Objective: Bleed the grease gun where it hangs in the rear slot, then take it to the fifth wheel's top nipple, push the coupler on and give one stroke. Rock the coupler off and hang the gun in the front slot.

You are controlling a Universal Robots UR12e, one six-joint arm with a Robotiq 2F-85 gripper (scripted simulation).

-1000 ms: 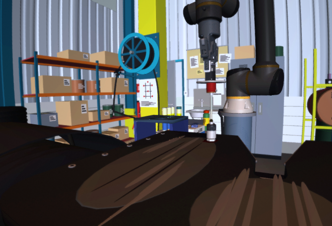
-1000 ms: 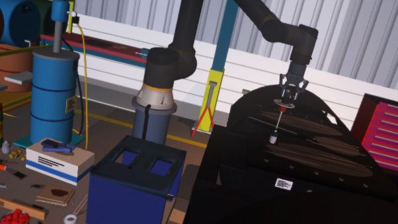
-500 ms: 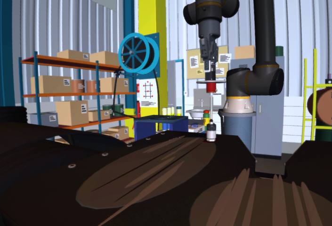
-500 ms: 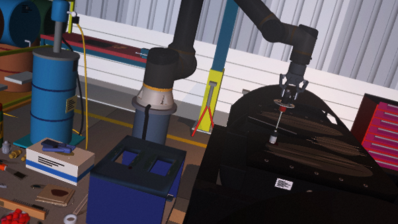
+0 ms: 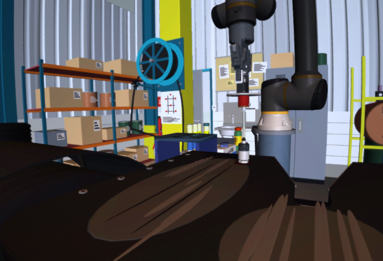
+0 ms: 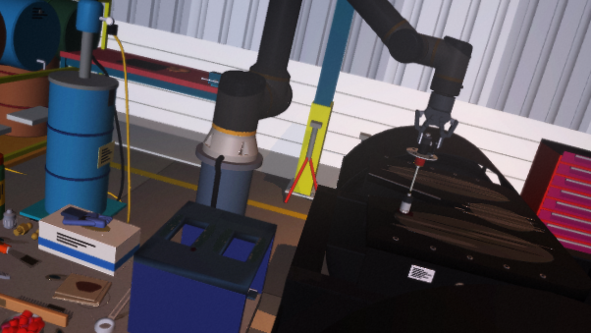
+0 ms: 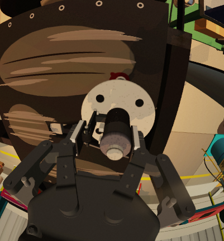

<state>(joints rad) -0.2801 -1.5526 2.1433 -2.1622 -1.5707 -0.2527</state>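
The grease gun (image 5: 243,123) stands upright with its silver coupler (image 5: 243,151) seated on the top nipple of the fifth wheel plate (image 5: 179,197), where a small red mark shows at its foot. My gripper (image 5: 243,82) is above the gun's round flange, with its fingers on either side of the dark knurled handle (image 7: 117,131), holding it. From the second side camera the gun (image 6: 415,180) runs from the flange down a thin tube to the coupler (image 6: 405,205). The blue slotted stand (image 6: 206,263) sits on the floor in front of the arm's base, empty.
The dark fifth wheel plate (image 6: 442,238) fills the near side, with a row of bolt holes along its edge. A blue drum with a pump (image 6: 78,135) stands left. Shelving with boxes (image 5: 84,104) and a hose reel (image 5: 158,61) stand behind. A red tool cabinet (image 6: 564,189) is at right.
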